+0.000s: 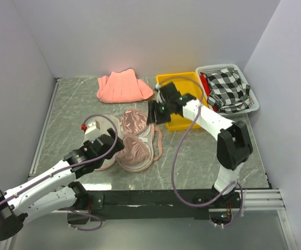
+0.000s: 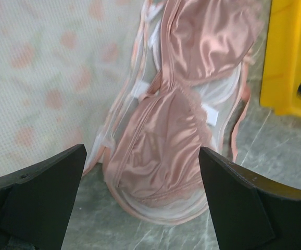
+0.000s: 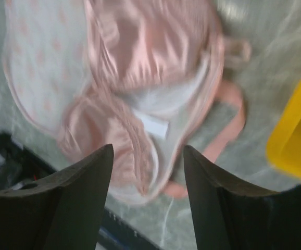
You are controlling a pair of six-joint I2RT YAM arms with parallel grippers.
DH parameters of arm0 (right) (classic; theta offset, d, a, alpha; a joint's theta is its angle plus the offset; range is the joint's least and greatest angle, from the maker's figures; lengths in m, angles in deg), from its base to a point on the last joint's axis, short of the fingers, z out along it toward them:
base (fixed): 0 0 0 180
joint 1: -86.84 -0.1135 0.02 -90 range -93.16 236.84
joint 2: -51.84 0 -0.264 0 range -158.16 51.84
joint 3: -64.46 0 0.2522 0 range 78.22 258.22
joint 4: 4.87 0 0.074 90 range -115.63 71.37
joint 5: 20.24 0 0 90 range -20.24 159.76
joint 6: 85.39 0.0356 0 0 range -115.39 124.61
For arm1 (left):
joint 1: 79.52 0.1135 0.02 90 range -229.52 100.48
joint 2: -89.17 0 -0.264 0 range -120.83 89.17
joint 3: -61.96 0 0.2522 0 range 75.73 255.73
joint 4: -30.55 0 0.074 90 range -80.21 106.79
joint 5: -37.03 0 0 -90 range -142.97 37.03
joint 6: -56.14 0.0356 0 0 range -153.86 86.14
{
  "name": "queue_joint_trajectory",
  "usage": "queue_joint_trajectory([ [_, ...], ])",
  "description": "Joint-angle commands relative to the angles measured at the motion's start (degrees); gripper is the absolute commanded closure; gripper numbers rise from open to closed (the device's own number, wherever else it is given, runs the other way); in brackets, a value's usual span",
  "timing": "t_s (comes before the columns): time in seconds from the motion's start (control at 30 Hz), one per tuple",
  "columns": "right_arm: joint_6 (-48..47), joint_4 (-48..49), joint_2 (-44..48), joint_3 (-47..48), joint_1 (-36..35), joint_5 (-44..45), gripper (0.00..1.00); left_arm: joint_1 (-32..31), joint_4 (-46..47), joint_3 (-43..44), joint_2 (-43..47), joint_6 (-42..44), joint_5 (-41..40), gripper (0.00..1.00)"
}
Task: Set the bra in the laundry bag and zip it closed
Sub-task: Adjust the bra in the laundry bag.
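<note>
Bra [image 1: 135,136] lies cups-up on the opened laundry bag [image 2: 41,78], roughly centred on its lower half, with pale lining showing round the cups. Printed flap is folded out to the left, not yet brought over; zip not started. A pink loop trails over the table on the side towards the yellow bin [image 1: 184,101]; strap or bag edging, cannot tell which. Left gripper [image 2: 142,151] sits low at the near-left side of the bag, fingers framing the near cup, spread wide, nothing held. Right gripper [image 3: 148,148] hangs over the far cup, jaws apart at a moderate gap, empty; its view is blurred. Risks, as I judge them: bringing the flap over could drag the slippery satin off-centre, leaving a cup edge across the zip line. Any strap left outside would catch in the slider and jam it. A pinch at the flap's edge close to the cups could take bra and bag together and lift both.
</note>
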Motion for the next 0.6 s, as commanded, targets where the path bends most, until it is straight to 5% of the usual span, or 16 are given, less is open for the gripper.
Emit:
queue_joint_trajectory([
  [0.0,3.83,9.49,7.62,-17.55,-0.95,-9.88,0.41,0.31,6.66,-5.65,2.83,-0.54,6.90,0.03],
  [0.57,11.93,17.68,8.25,-26.38,-9.39,-12.98,0.46,0.40,13.08,-8.21,-3.50,-1.08,11.12,0.02],
])
